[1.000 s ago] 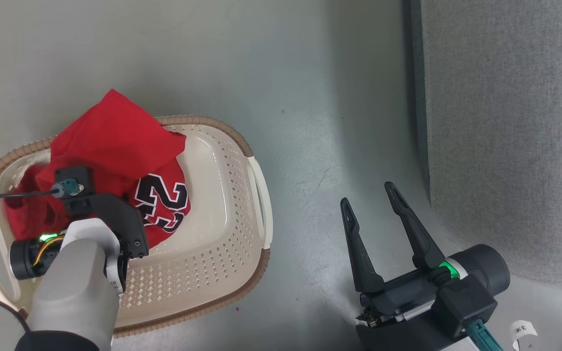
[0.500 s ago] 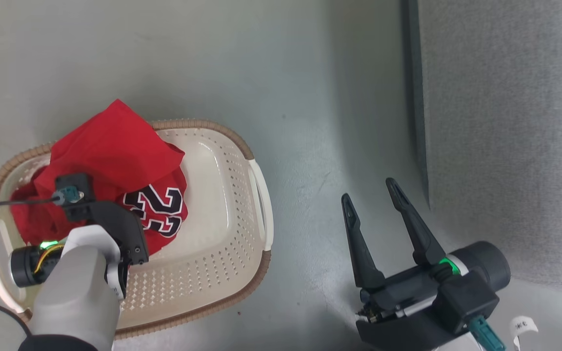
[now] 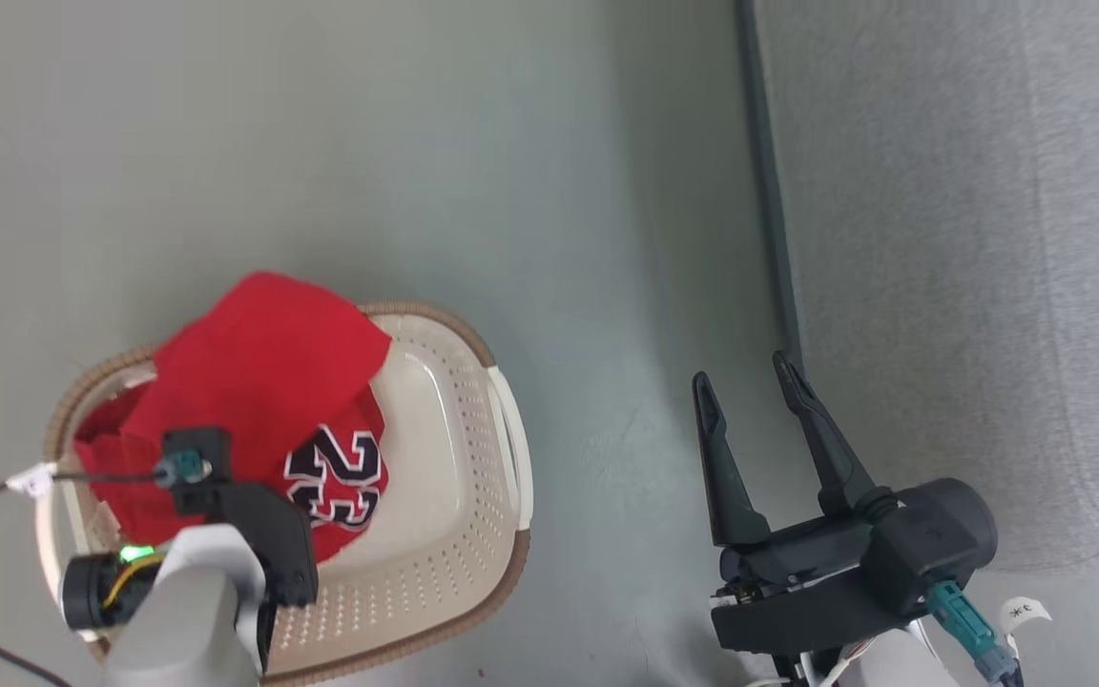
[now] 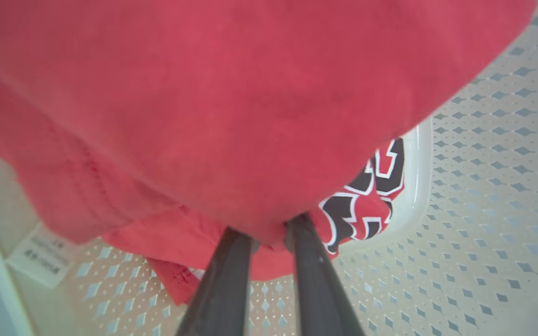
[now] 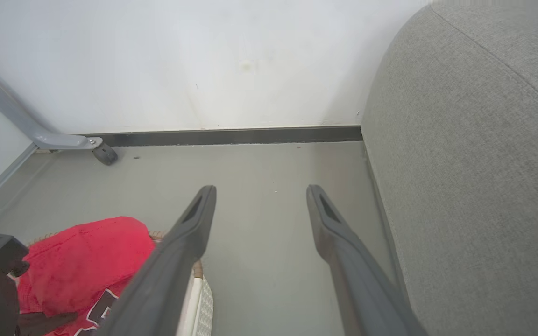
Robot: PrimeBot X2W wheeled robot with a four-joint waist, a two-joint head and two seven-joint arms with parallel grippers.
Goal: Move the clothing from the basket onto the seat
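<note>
Big grey seat (image 3: pixel 941 239) runs along the right, and the cream basket (image 3: pixel 435 582) sits on the floor (image 3: pixel 416 143) well to its left. The red clothing (image 3: pixel 263 382) is heaped in the basket, number 23 showing, one fold bulging over the far rim. Left gripper (image 4: pixel 269 226) is down in there, jaws pinched nearly together on the red cloth. Right gripper (image 3: pixel 743 372) hovers beside the seat, jaws spread wide, holding nothing.

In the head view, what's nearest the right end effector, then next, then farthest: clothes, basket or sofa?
1. Grey woven-fabric sofa, just right of the right end effector.
2. Cream perforated plastic basket, to its left.
3. Soft red clothing, farther left, inside that basket.
</note>
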